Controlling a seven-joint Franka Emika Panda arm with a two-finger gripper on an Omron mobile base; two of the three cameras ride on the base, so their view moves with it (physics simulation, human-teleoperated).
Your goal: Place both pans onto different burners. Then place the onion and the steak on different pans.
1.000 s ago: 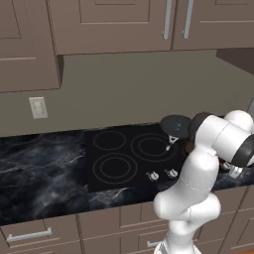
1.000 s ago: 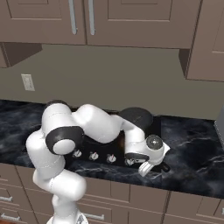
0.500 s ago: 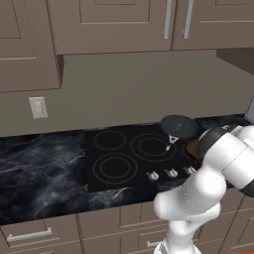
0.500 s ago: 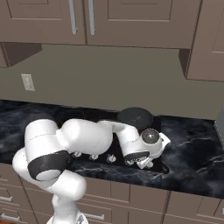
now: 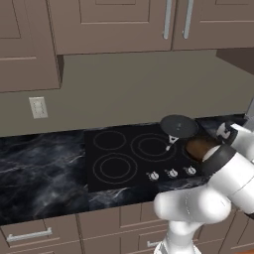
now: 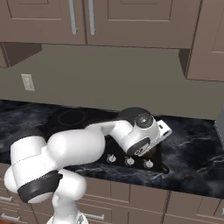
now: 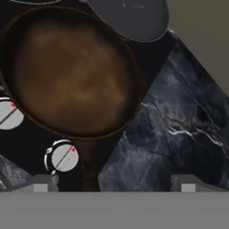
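Since a second ago: arm swung right, gripper (image 7: 114,187) now spread wide, empty, above brown pan (image 7: 71,71) beside grey pan (image 5: 178,125). Brown pan not yet grasped; food pending.

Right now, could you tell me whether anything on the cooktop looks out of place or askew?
No: the brown pan sits on the cooktop's front right burner, behind the knobs. The dark pan also sits on a burner, at the back right corner.

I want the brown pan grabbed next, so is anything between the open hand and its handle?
Nothing visible does. The hand hangs open above the brown pan, its handle running down between the fingertips. The grey pan and the knobs lie off to the sides.
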